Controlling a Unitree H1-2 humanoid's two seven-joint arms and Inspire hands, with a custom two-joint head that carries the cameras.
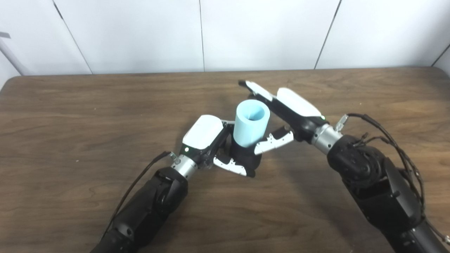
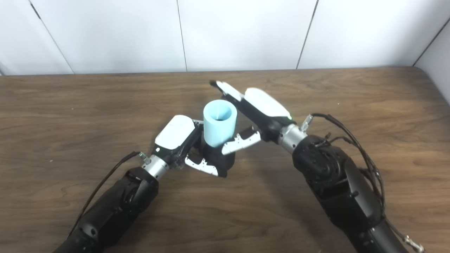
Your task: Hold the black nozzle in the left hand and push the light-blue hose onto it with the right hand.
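The light-blue hose [image 1: 251, 128] is a short, wide tube standing upright with its open mouth up, seated on the black nozzle [image 1: 245, 157]. My left hand [image 1: 205, 137] is shut on the nozzle from the left, its thumb curled under the nozzle's front. My right hand [image 1: 293, 107] lies to the right of and behind the hose, open, with its fingers [image 1: 258, 89] stretched straight past the hose's far side. Its thumb [image 1: 272, 140] reaches the hose's lower right edge, just above the nozzle. The nozzle's lower part is hidden by my left hand.
Both arms rest low over a dark wooden table [image 1: 88, 116], which ends at a white panelled wall [image 1: 140, 35]. Loose black cables [image 1: 393, 140] run along the right forearm, and a thinner one [image 1: 140, 179] along the left.
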